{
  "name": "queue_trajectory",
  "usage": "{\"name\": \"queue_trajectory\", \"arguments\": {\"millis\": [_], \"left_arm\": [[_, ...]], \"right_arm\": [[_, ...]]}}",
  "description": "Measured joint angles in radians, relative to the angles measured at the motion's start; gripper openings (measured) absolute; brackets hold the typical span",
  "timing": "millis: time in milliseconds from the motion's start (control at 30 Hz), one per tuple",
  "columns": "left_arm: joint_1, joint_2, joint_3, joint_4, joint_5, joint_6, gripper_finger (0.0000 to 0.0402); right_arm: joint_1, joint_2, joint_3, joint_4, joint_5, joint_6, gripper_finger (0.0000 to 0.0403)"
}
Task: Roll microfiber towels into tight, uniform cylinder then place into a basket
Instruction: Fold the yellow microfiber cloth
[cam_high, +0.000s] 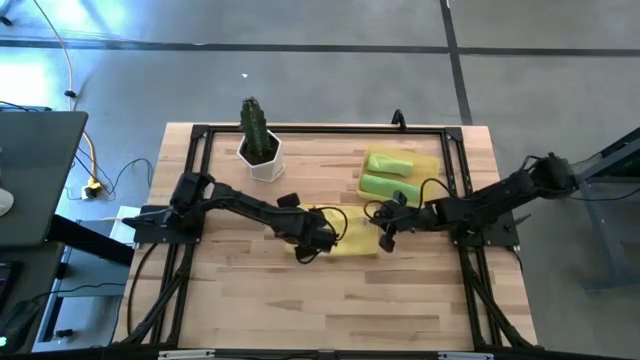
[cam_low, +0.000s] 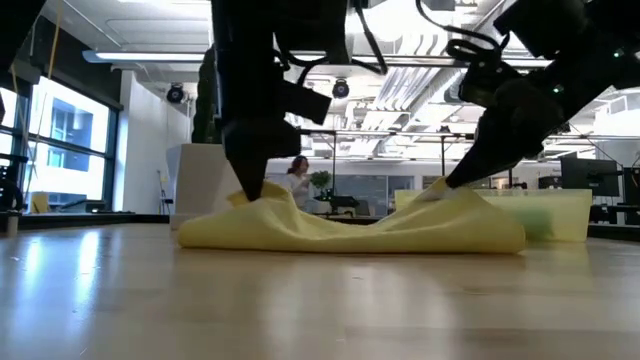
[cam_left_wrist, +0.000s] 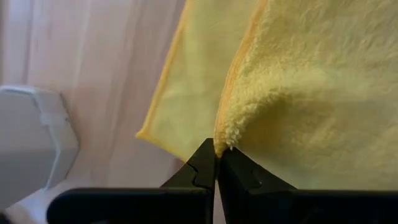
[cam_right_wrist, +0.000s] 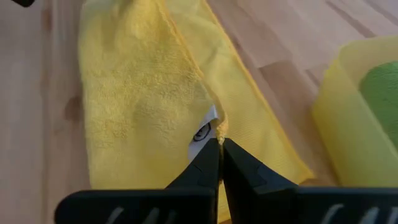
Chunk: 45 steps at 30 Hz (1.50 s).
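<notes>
The yellow towel (cam_high: 352, 238) lies rumpled near the middle of the bench (cam_high: 250, 300), and both arms are down on it. The left tool (cam_left_wrist: 216, 163) has its fingers pressed together on a folded edge of the cloth, pinching it. The right tool (cam_right_wrist: 220, 148) is clamped on the same edge, right beside a small white label (cam_right_wrist: 204, 127) sewn into the hem. From bench level the towel rises to a peak under each tool and sags between them. From overhead the arms cover much of it, so its outline is hard to make out.

The basket (cam_high: 436, 163) sits toward the far right corner, holding two rolled green towels (cam_high: 388, 174). A white pot with a cactus (cam_high: 260, 140) stands by the far edge.
</notes>
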Motion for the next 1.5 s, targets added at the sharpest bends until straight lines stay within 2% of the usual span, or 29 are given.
{"name": "queue_trajectory", "arguments": {"millis": [500, 733, 867, 1033, 1133, 1300, 1500], "left_arm": [[0.061, -0.003, 0.001, -0.022, -0.095, 0.021, 0.0000], [0.081, -0.003, 0.001, -0.022, -0.051, 0.022, 0.0000], [0.082, -0.003, 0.001, -0.019, -0.051, 0.022, 0.0000], [0.082, 0.001, 0.001, -0.001, -0.051, 0.036, 0.0000], [0.082, 0.007, 0.001, 0.022, -0.051, 0.056, 0.0000], [0.091, 0.009, 0.000, 0.032, -0.050, 0.056, 0.0000], [0.094, 0.009, 0.000, 0.016, -0.047, 0.070, 0.0000]], "right_arm": [[-0.101, 0.003, 0.000, 0.000, -0.011, -0.045, 0.0000], [-0.102, 0.003, 0.000, 0.000, -0.013, -0.095, 0.0004], [-0.102, 0.004, 0.000, 0.000, -0.016, -0.147, 0.0037], [-0.102, -0.020, 0.000, -0.007, -0.019, -0.199, 0.0112], [-0.100, -0.048, 0.034, -0.063, -0.019, -0.197, 0.0144], [-0.093, -0.041, 0.070, -0.107, -0.036, -0.193, 0.0156], [-0.093, 0.080, 0.070, -0.111, -0.051, -0.096, 0.0149]]}}
